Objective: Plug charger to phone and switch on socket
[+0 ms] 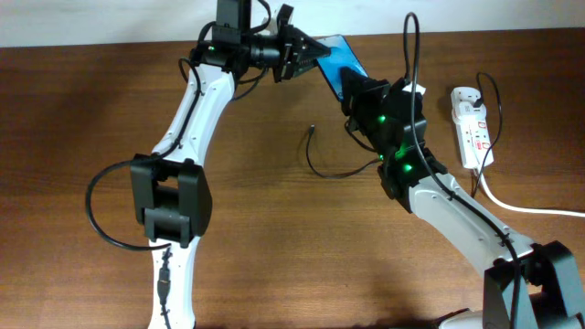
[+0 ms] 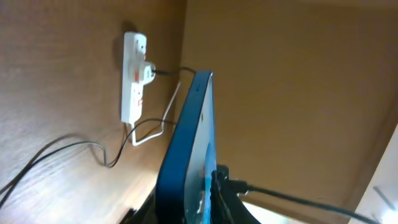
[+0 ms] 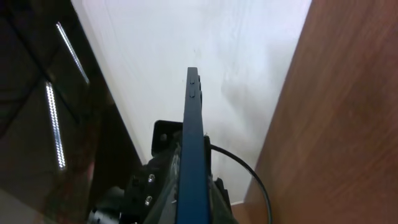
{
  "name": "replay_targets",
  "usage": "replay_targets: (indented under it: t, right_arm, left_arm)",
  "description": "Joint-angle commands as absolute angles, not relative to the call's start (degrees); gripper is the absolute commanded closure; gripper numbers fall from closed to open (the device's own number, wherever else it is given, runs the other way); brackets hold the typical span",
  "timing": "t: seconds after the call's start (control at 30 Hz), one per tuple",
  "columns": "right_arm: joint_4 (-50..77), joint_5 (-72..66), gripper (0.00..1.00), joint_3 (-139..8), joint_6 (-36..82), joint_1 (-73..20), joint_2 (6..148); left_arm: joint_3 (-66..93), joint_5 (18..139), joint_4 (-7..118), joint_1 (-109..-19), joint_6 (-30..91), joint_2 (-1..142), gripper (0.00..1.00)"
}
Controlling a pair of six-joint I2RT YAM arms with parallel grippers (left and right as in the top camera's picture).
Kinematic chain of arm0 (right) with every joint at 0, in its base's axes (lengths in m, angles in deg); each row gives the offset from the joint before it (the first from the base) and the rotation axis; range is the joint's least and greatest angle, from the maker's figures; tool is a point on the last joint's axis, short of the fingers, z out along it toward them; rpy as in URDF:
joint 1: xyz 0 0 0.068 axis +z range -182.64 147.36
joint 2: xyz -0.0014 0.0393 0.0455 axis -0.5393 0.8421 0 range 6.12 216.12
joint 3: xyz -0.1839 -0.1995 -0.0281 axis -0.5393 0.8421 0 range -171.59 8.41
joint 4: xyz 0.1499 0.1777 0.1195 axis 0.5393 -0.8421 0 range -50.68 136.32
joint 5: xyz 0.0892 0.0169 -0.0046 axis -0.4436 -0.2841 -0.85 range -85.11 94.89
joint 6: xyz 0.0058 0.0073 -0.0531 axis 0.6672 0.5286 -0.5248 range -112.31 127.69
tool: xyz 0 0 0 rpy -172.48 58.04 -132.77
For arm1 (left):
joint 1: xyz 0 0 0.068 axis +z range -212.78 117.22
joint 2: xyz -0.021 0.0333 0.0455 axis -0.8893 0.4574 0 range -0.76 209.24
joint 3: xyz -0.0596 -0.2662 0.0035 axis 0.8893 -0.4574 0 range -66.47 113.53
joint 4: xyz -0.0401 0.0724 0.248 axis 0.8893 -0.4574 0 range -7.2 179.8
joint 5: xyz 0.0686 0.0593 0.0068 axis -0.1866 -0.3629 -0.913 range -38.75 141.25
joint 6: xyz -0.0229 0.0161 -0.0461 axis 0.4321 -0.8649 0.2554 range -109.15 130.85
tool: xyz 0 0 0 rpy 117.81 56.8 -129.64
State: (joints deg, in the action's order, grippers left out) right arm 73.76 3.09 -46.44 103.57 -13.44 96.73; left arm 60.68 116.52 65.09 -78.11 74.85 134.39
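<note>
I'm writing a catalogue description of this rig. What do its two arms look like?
Both arms have smooth white links joined by blocky black joint housings. The left arm has a thin black cable looping out beside its elbow; the right arm shows small green lights on its black wrist section. The left gripper and right gripper are black.
</note>
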Motion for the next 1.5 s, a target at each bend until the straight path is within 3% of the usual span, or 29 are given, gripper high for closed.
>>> replay_targets:
  t: [0.0,0.17,0.43,0.53,0.63,0.67,0.77,0.9,1.0,1.17,1.37,1.47]
  right_arm:
    - [74.3,-0.5,0.96,-47.0,104.2,-12.3,96.3]
    - [76.4,-3.3,0.96,-47.0,104.2,-12.3,96.3]
    - [78.7,-3.5,0.96,-47.0,104.2,-11.7,96.3]
    - [78.5,-3.4,0.94,-47.0,104.1,-11.6,96.3]
    - [78.0,-3.3,0.80,-47.0,104.0,-11.6,96.3]
    - [78.0,-3.1,0.68,-47.0,103.7,-11.7,96.3]
    - [76.9,-1.6,0.46,-47.0,103.2,-11.8,96.3]
    - [75.5,-1.8,0.26,-47.0,89.4,-14.4,96.3]
    - [67.8,-8.5,0.21,-47.0,81.9,-21.0,96.3]
    - [48.5,-18.9,0.21,-47.4,56.0,-28.3,96.3]
    - [19.6,-18.7,0.21,-64.6,37.4,-27.5,100.7]
    - [12.3,-18.6,0.27,-73.5,34.0,-25.0,106.6]
  left_arm:
    - [61.1,114.5,67.3,-79.6,79.0,134.1,0.81]
    - [61.1,117.6,70.7,-79.8,80.3,134.1,0.79]
    - [61.1,116.8,70.9,-81.8,83.5,134.1,1.00]
    - [61.1,115.9,70.9,-81.7,83.8,134.1,1.00]
    - [61.1,114.8,70.9,-81.6,83.7,134.1,1.00]
    - [61.1,114.8,70.9,-81.2,83.7,134.1,1.00]
    - [61.1,114.9,70.9,-79.6,83.7,134.1,1.00]
    - [61.1,118.5,70.6,-75.3,77.9,134.1,1.00]
    - [61.1,123.6,63.3,-70.5,67.9,134.1,1.00]
    - [61.1,124.0,37.3,-65.6,42.3,134.1,1.00]
    - [61.1,126.7,31.6,-65.0,36.9,134.1,1.00]
    - [61.1,129.5,31.6,-63.9,36.9,134.1,1.00]
